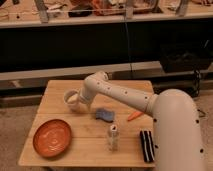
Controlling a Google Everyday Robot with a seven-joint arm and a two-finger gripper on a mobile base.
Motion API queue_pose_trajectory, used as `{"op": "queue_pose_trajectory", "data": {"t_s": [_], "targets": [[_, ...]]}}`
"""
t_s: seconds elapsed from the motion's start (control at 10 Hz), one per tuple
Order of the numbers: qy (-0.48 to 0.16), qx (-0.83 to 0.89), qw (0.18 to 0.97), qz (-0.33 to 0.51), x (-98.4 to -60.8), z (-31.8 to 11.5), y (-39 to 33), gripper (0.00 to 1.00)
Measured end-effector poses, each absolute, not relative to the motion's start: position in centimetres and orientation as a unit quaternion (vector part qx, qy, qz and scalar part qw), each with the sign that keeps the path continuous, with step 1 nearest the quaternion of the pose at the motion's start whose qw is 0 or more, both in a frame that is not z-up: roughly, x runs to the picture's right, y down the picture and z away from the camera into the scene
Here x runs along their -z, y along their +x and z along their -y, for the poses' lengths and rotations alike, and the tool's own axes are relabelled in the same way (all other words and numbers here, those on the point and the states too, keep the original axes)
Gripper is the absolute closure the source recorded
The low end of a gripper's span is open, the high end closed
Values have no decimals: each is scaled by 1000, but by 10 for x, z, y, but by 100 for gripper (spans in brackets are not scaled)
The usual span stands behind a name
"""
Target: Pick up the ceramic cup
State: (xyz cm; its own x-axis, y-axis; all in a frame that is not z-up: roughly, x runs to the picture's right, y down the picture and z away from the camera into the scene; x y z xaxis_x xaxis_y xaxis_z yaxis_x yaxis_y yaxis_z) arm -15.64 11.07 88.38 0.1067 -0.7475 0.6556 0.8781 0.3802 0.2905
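Camera view, the only one I have: the ceramic cup (pixel 69 96) stands upright, mouth up, toward the far left of the tabletop (pixel 85 150), well apart from the orange plate (pixel 52 137) at the near left corner. My claw (pixel 80 101) sits right against the cup's right side, the arm reaching in from the right. Whether it is released or clamped on the cup I cannot tell. I judge the cup lies immediately left of the claw, so any closing-in goes leftward.

No legible text, label, brand or number on any item. Gripper (pixel 78 101) is at the cup (pixel 69 96), at ten o'clock on the table (pixel 90 142).
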Motion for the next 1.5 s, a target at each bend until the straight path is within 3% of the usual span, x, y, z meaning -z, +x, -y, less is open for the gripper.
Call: {"op": "queue_pose_trajectory", "data": {"t_s": [0.4, 0.6, 0.8, 1.3, 1.5], "targets": [[-86, 551, 737, 381, -884, -111, -157, 22], [-87, 553, 736, 381, -885, -111, -157, 34], [-87, 553, 736, 381, -885, -112, -157, 38], [-91, 560, 734, 374, -884, -110, -158, 87], [-89, 567, 733, 366, -878, -105, -155, 99]]}}
